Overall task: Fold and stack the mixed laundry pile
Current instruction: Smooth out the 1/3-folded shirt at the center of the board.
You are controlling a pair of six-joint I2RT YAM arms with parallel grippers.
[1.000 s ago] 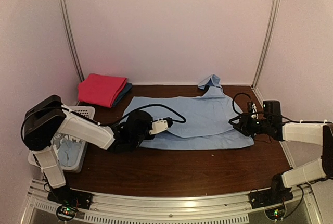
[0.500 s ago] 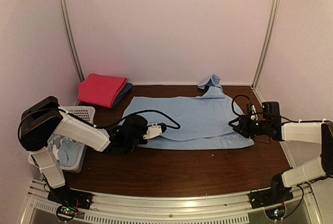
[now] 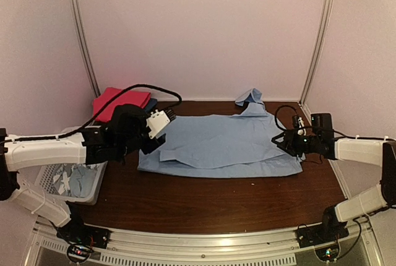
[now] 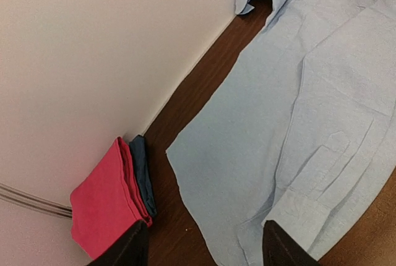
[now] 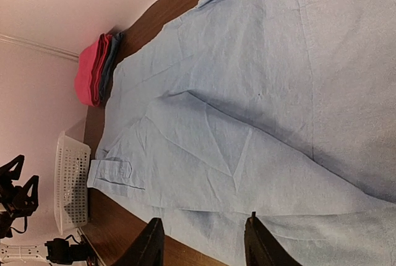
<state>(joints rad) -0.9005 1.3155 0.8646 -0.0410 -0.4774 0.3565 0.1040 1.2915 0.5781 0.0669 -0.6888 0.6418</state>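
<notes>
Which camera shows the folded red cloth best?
The left wrist view: the red cloth is close and nearly whole there. In the top view the left arm hides part of it. The right wrist view shows it small and edge-on.

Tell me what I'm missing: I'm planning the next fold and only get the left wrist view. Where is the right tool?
Observer: The right tool hangs open over the shirt at its right edge, fingers apart, gripping nothing.
Operator: Is any laundry left to fold?
Observer: Yes, pale blue clothes lie in the white basket at the left side of the table.
</notes>
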